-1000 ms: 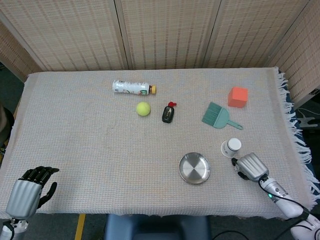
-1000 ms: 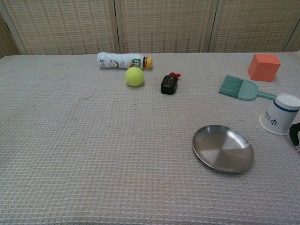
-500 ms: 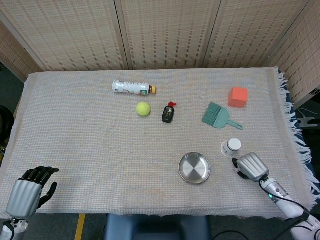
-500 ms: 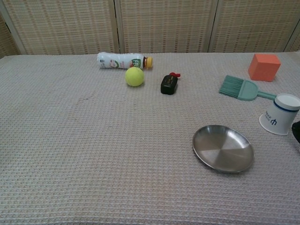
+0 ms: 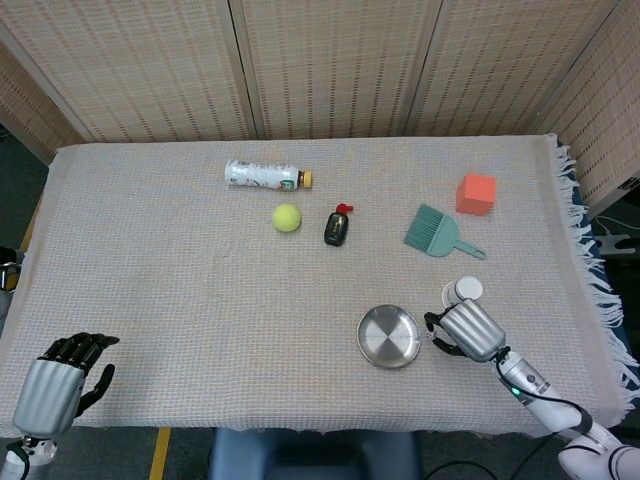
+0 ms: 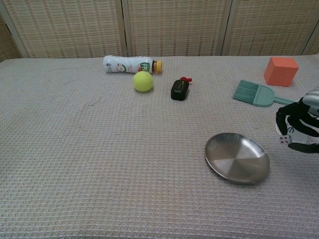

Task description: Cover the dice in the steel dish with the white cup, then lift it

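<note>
Fingers of the right hand (image 6: 300, 130) pinch a dice (image 6: 283, 140) (beside the steel dish (image 6: 237, 157)).

bottle (image 5: 263, 175), tennis ball (image 5: 287, 217), green brush (image 5: 436, 232), orange cube (image 5: 476, 194)

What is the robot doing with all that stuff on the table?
The robot's right hand is next to the round steel dish, holding a small white die in its dark fingers. The dish has nothing in it yet. The white cup stands upside down just behind that hand. The left hand rests at the table's near corner, holding nothing.
</note>
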